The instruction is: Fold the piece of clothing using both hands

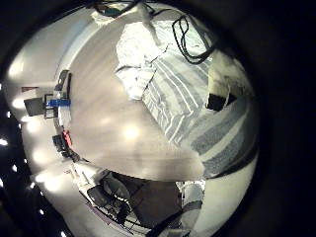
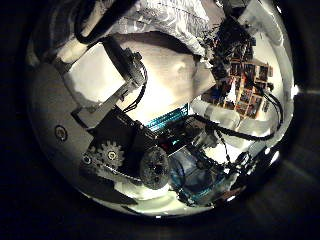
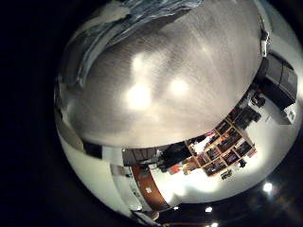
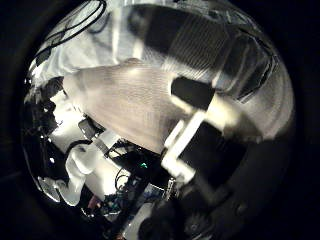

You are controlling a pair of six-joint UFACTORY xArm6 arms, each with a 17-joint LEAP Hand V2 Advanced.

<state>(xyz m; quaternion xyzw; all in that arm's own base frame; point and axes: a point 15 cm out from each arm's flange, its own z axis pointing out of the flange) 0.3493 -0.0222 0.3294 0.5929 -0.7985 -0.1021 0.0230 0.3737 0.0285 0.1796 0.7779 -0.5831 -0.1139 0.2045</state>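
Hovering above striped garment [image 1: 178, 84] on wooden table [image 1: 109, 109], presumably lining up a fold; right hand [image 4: 200, 125] fingers relaxed, uncurled; left hand [image 2: 130, 140] fingers impossible to tell.

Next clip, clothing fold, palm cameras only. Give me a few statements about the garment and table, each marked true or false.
1. The garment is striped. True.
2. The garment lies on the table. True.
3. The garment is folded into a neat, compact square. False: it lies spread out and rumpled.
4. The garment covers the whole table. False: a wide stretch of bare tabletop shows beside it in the left little finger side palm view.
5. In the right little finger side palm view, cloth shows only at the edge of the table. True.
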